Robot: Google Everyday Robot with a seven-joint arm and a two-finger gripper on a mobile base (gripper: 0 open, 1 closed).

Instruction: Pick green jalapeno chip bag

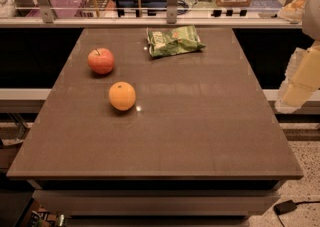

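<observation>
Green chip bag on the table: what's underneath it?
The shiny crinkled green chip bag lies flat on the brown table; anything beneath is covered. The pale gripper hangs off the table's right edge, apart from it.

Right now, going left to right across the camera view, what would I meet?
Apple → orange → chip bag → gripper, out past the right edge of the table.

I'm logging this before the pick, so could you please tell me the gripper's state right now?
Gripper: beside the right edge of the table, away from the green jalapeno chip bag lying at its far side; it is open.
</observation>
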